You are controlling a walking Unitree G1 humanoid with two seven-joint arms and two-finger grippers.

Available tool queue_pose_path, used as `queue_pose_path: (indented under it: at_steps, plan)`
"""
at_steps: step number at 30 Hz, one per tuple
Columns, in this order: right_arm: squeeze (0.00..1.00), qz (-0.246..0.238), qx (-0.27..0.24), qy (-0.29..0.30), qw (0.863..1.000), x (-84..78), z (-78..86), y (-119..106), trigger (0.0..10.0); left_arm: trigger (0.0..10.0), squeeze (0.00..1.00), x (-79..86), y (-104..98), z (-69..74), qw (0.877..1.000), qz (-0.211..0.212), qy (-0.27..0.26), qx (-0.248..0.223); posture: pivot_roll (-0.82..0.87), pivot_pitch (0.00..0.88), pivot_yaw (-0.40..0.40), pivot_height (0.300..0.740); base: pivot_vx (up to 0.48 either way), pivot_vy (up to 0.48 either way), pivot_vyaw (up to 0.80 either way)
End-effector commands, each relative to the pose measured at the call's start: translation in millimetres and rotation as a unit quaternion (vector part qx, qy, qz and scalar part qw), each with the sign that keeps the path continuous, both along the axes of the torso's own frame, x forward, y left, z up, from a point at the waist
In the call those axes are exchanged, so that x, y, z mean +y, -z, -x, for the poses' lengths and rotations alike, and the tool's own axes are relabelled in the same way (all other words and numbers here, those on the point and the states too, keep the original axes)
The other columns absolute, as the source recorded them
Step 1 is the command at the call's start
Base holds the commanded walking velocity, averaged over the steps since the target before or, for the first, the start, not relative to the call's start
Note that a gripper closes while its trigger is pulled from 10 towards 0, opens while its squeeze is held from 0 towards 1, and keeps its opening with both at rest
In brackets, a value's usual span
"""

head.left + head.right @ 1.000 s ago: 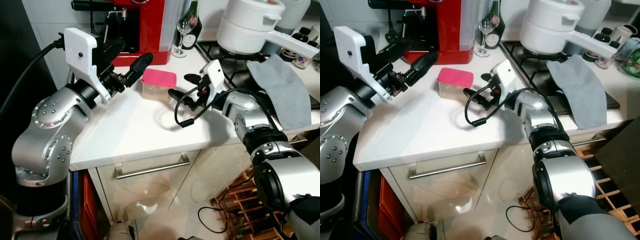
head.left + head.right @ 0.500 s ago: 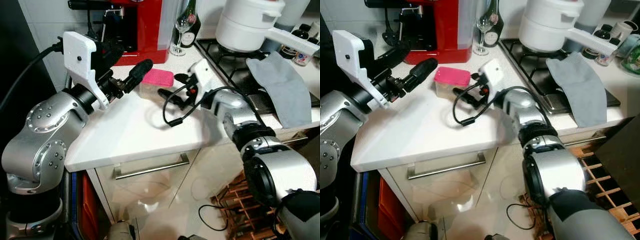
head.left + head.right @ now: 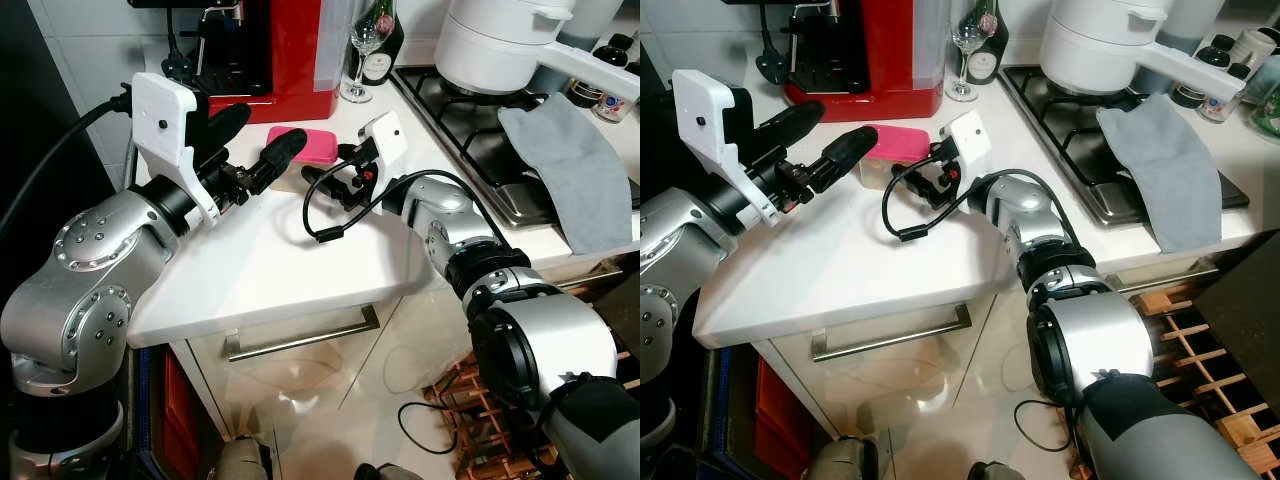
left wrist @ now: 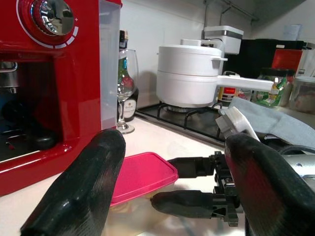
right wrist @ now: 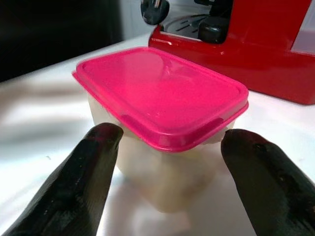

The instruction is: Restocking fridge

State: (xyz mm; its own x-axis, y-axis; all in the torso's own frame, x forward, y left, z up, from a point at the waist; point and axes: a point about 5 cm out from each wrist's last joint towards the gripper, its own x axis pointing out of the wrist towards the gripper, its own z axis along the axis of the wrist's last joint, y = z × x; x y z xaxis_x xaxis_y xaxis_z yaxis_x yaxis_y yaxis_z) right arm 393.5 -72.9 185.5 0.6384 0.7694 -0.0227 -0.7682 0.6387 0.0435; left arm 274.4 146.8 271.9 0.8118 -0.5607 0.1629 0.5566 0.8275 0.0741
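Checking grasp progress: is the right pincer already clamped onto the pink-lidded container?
No, the right pincer is open, its fingers either side of the pink-lidded container.

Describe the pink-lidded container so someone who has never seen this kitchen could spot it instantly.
On the white countertop, look just in front of the red coffee machine. The container sits between the open left gripper and open right gripper: a translucent tub, the only thing with a bright pink lid.

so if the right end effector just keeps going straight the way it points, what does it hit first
Most likely the pink-lidded container. The right end effector is open, one finger on each side of the container's near corner on the white counter. The red coffee machine stands behind it.
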Motion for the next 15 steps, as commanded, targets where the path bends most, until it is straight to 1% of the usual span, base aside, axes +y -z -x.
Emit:
queue_pose_path:
  at_steps: [1, 3, 4, 5, 8, 11, 12, 15]
  plan:
    - [0.00, -0.027, -0.002, -0.009, 1.000, 3.0, -2.6, -13, 0.0, 10.0, 0.00, -5.0, 0, 1.2, 1.000, -0.001, 0.010, 0.003, 0.26, 0.101, -0.067, 0.740, 0.000, 0.000, 0.00]
    - [0.00, -0.040, -0.001, -0.012, 0.999, 3.0, -2.9, -15, 0.0, 10.0, 0.00, -5.9, 1, 0.5, 1.000, -0.001, 0.011, 0.004, 0.26, 0.098, -0.069, 0.740, 0.000, 0.000, 0.00]
    - [0.00, -0.050, -0.006, -0.024, 0.998, 3.6, -2.4, -18, 0.0, 10.0, 0.00, -6.9, 1, -0.3, 1.000, 0.001, 0.012, 0.005, 0.25, 0.093, -0.072, 0.740, 0.000, 0.000, 0.00]
    - [0.00, -0.050, -0.006, -0.024, 0.998, 3.6, -2.4, -18, 0.0, 10.0, 0.00, -6.9, 1, -0.3, 1.000, 0.001, 0.012, 0.005, 0.25, 0.093, -0.072, 0.740, 0.000, 0.000, 0.00]
    - [0.00, -0.080, -0.023, -0.056, 0.995, 6.6, 0.0, -25, 0.0, 10.0, 0.00, -5.8, 0, -0.4, 1.000, 0.005, 0.010, 0.003, 0.25, 0.090, -0.075, 0.740, 0.000, 0.000, 0.00]
    - [0.00, -0.090, -0.030, -0.065, 0.993, 6.5, 0.7, -27, 0.0, 10.0, 0.00, -5.6, -1, -1.0, 1.000, 0.006, 0.009, 0.002, 0.25, 0.088, -0.076, 0.740, 0.000, 0.000, 0.00]
    - [0.00, -0.112, -0.040, -0.085, 0.989, 7.3, 3.1, -30, 0.0, 10.0, 0.00, -5.5, 0, -1.4, 1.000, 0.006, 0.008, 0.002, 0.24, 0.086, -0.077, 0.740, 0.000, 0.000, 0.00]
    - [0.00, -0.132, -0.055, -0.109, 0.984, 9.6, 6.6, -32, 0.0, 10.0, 0.00, -5.5, 0, -1.3, 1.000, 0.007, 0.007, 0.002, 0.24, 0.083, -0.076, 0.740, 0.000, 0.000, 0.00]
